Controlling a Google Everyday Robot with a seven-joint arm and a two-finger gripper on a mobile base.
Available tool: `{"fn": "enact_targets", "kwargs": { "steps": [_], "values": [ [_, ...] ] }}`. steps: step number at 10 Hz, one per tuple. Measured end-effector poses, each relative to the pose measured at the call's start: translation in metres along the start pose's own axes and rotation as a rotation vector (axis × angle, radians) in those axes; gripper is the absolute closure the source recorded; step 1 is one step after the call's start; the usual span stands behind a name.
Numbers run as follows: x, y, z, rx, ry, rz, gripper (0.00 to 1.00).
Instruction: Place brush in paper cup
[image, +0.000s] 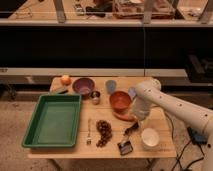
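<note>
The brush (127, 141) lies on the wooden table (165, 145) near the front edge, its dark head toward the front and its black handle pointing back and right. The white paper cup (150, 138) stands upright just right of it. My gripper (137, 120) hangs at the end of the white arm (165, 102), pointing down. It is just above the far end of the brush handle and behind the paper cup, next to an orange bowl (120, 100).
A green tray (52, 120) fills the table's left side. A purple bowl (83, 86), blue-grey cup (111, 86), small metal cup (95, 96) and an orange fruit (65, 79) stand at the back. A fork (89, 134) and a dark grape cluster (104, 132) lie left of the brush.
</note>
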Motion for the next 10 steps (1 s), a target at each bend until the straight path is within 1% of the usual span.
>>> {"fn": "enact_targets", "kwargs": {
  "steps": [2,8,10],
  "values": [
    [-0.0021,0.0004,-0.0077,-0.001,0.000,-0.001,0.35],
    [-0.0031,0.0008,-0.0076,0.001,-0.004,-0.008,0.35],
    [-0.0110,-0.0002,-0.0056,0.010,-0.007,-0.018,0.35]
  ]
}}
